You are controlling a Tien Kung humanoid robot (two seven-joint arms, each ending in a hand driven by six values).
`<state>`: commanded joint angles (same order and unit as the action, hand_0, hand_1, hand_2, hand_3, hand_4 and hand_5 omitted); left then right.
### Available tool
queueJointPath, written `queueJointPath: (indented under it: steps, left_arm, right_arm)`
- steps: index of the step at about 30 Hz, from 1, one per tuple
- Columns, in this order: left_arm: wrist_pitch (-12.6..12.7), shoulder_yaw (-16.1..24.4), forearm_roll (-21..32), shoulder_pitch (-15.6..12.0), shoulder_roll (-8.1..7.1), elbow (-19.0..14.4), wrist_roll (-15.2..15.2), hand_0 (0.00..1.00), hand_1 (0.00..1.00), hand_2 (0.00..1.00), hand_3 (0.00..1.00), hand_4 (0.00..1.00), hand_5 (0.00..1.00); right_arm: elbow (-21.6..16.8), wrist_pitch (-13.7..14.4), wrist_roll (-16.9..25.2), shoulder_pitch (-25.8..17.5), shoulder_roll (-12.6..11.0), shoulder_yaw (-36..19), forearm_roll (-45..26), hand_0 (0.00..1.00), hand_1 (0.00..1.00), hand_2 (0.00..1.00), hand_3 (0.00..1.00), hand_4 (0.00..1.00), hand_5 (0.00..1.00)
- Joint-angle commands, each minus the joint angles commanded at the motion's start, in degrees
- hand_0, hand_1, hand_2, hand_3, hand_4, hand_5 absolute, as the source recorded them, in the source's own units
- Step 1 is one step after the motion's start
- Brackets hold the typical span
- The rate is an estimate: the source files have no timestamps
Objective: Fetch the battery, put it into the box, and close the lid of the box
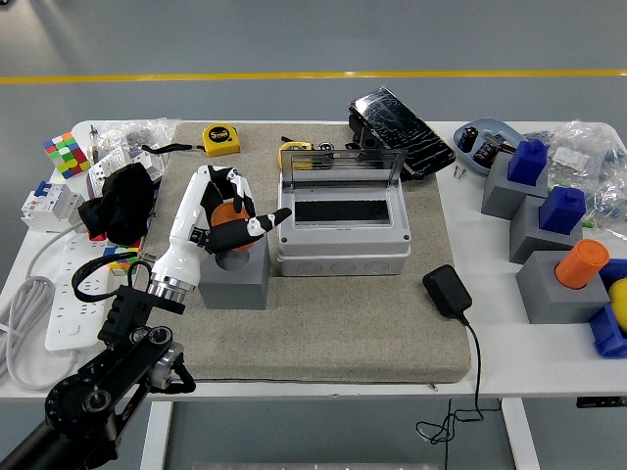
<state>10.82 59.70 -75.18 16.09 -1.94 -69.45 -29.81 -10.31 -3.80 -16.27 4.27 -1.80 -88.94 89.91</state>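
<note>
My left hand (233, 213) is shut on an orange cylinder battery (226, 214) and holds it just above the grey block (235, 279) it stood in, whose round hole now shows. The grey box (343, 235) stands right of the hand on the mat, its clear lid (342, 163) raised upright at the back and its dark inside open. The thumb points toward the box's left wall. My right hand is out of view.
A black adapter (447, 291) with its cable lies right of the box. Grey blocks with blue and orange pieces (573, 264) stand at the right. A yellow tape measure (220, 139), a black cloth (122, 201), puzzle cubes and a power strip (69, 294) lie at the left.
</note>
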Motion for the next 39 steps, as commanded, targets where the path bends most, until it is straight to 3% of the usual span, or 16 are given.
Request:
queueJointPath:
  steps: [4,6,7,8,11,14,16,20,26,36,37,39]
  left_arm:
    - [-1.3,-3.1,-8.7,3.8,-1.02,-3.6,8.8,0.013,0.002,0.055,0.087,0.998,0.025]
    - [-2.2,-5.4,-13.0,6.5,-1.04,-4.1,13.6,0.013,0.002,0.055,0.087,0.998,0.025]
    - [-2.5,-6.7,-14.8,8.1,-0.89,-3.8,15.9,0.014,0.002,0.052,0.088,0.998,0.102]
    - [-2.6,-7.8,-16.1,9.4,-0.68,-3.4,17.6,0.014,0.002,0.052,0.088,0.998,0.102]
    - [-2.1,-11.5,-19.1,13.5,0.40,-1.5,21.4,0.014,0.002,0.052,0.088,0.998,0.102]
    - [-1.0,-14.7,-20.7,17.1,1.84,0.7,23.3,0.016,0.002,0.055,0.092,0.998,0.131]
    - [-0.5,-16.2,-21.6,19.1,1.94,2.3,24.4,0.016,0.002,0.055,0.092,0.998,0.131]
    - [0.8,-19.3,-22.7,22.8,1.94,6.5,25.1,0.016,0.002,0.054,0.092,0.998,0.158]
    - [2.5,-21.3,-22.3,25.2,1.94,11.6,23.7,0.016,0.002,0.057,0.096,0.998,0.126]
    - [5.9,-21.6,-19.3,25.1,1.94,14.3,18.9,0.016,0.004,0.072,0.115,0.998,0.143]
    - [6.0,-21.6,-19.2,25.1,1.94,14.4,18.7,0.092,0.124,0.178,0.241,0.998,0.229]
    - [6.4,-21.8,-18.9,25.1,1.94,14.7,18.0,0.092,0.124,0.178,0.241,0.998,0.229]
  right_arm:
    - [0.0,0.0,0.0,0.1,0.0,0.1,0.0,0.643,0.663,0.672,0.575,0.970,0.579]
    - [0.0,0.0,0.0,0.2,-0.1,0.3,-0.2,0.643,0.663,0.672,0.575,0.970,0.579]
    - [0.0,0.0,0.0,0.2,-0.1,0.4,-0.2,0.642,0.661,0.672,0.575,0.970,0.579]
    - [0.0,0.0,0.0,0.2,-0.1,0.4,-0.2,0.642,0.661,0.672,0.575,0.970,0.579]
    - [0.0,-0.1,-0.1,0.3,-0.1,0.6,-0.2,0.642,0.661,0.672,0.575,0.970,0.579]
    - [0.0,-0.1,-0.1,0.3,-0.1,0.9,-0.3,0.642,0.662,0.672,0.576,0.970,0.579]
    - [0.0,-0.2,-0.1,0.3,-0.1,1.0,-0.3,0.642,0.662,0.672,0.576,0.970,0.579]
    - [0.0,-0.2,-0.2,0.2,-0.2,1.2,-0.3,0.642,0.662,0.672,0.575,0.970,0.579]
    - [0.0,-0.2,-0.2,0.4,-0.3,1.6,-0.7,0.644,0.662,0.672,0.576,0.971,0.579]
    - [0.0,-0.2,0.0,0.5,-0.4,2.6,-1.2,0.641,0.662,0.672,0.575,0.970,0.579]
    - [0.0,-0.2,0.0,0.5,-0.4,2.7,-1.3,0.642,0.663,0.672,0.576,0.970,0.579]
    - [0.0,-0.2,0.1,0.6,-0.5,2.9,-1.5,0.642,0.663,0.672,0.576,0.970,0.579]
